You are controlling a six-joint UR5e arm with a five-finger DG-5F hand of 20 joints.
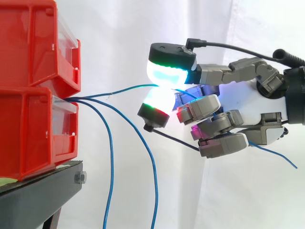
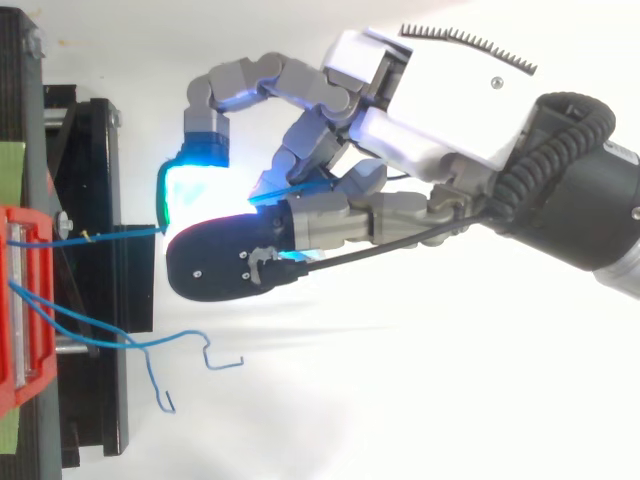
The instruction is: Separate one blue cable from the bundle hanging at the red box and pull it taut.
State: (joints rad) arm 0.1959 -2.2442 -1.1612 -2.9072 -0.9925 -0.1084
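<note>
Two red bins (image 1: 38, 90) are stacked on a black stand at the left. Three thin blue cables come out of the lower bin's front. One blue cable (image 1: 125, 89) runs nearly level to the right and passes between two glowing fingertip pads (image 1: 167, 74) of my hand (image 1: 238, 102), which pinch it. Its tail leaves behind the palm at the lower right (image 1: 276, 155). From above, the same cable (image 2: 100, 237) stretches from the bin (image 2: 25, 300) to the hand (image 2: 400, 110). The other two blue cables (image 1: 110, 171) hang loosely down beside the stand.
The black stand (image 1: 43, 191) carries the bins, with a bolt at its front edge. A white curtain hangs behind everything. In the top view the loose cables (image 2: 150, 350) curl over the stand's edge, below the hand.
</note>
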